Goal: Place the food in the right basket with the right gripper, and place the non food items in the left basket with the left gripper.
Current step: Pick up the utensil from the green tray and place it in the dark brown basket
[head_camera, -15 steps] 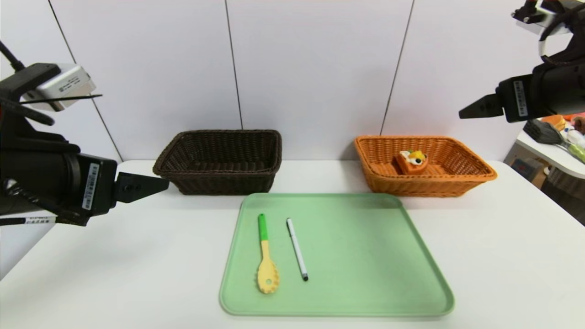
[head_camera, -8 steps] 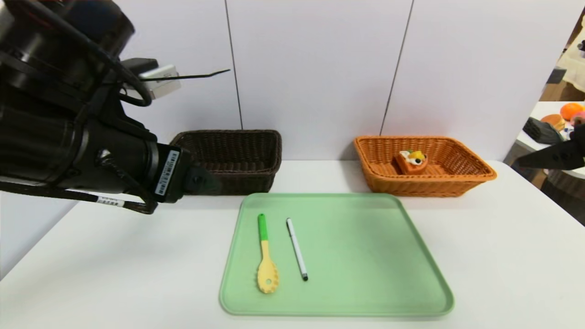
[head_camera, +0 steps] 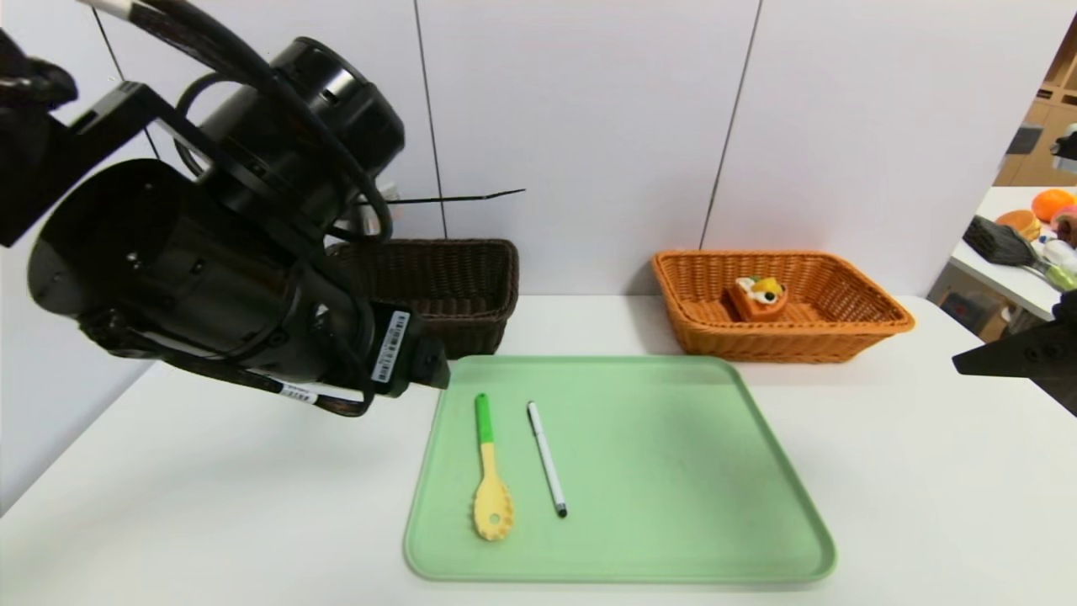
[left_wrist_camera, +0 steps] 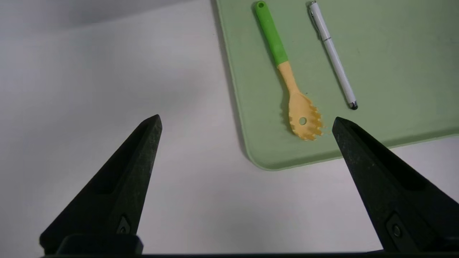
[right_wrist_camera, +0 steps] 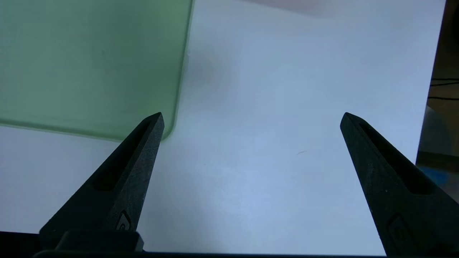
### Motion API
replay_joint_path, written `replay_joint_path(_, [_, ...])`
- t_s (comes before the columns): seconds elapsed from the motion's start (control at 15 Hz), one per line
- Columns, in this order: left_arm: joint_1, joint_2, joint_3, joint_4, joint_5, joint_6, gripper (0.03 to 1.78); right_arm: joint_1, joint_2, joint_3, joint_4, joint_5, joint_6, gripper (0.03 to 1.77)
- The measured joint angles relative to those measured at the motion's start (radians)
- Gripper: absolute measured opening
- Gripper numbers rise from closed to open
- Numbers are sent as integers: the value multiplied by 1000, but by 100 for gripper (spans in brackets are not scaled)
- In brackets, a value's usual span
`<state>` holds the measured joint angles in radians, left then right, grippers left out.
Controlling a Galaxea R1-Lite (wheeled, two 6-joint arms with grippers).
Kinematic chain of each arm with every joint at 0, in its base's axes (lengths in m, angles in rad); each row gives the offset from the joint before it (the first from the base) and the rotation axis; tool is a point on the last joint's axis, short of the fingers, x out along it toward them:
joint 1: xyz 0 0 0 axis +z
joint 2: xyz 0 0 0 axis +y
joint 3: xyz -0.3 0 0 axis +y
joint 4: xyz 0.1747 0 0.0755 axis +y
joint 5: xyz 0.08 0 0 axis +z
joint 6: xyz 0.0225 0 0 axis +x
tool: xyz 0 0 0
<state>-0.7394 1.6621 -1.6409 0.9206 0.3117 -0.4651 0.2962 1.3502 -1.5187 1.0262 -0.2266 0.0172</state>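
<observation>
Tabletop [head_camera: 252,505] lies beneath left gripper [left_wrist_camera: 247,116] and right gripper [right_wrist_camera: 253,113], only wrist views showing jaws wide, empty.

Yellow slotted pasta spoon with green handle [head_camera: 492,471]: flat, left of lower centre in head view, handle end up-frame. Slim white pen with black tip [head_camera: 547,459]: flat just right of it, apart, tip down-frame. Orange-brown waffle wedge, white cream, yellow fruit, dark berries [head_camera: 759,300]: inside orange-tan woven wicker basket [head_camera: 787,343], right of centre. Dark brown woven wicker basket [head_camera: 458,328]: upright, left of centre, partly hidden.
</observation>
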Motion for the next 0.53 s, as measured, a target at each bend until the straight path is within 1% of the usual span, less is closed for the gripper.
replay_joint_path(0.2, [-20, 70, -65, 60, 2, -102, 169, -8, 1, 5, -1, -5, 27, 169])
replay_joint_path(0.4, [-27, 158, -161, 114, -1, -202, 169, -18, -1, 34, -1, -7, 77, 169])
replay_joint_path(0.53, [-35, 222, -218, 150, -6, -251, 169, -20, -7, 44, -1, -6, 94, 169])
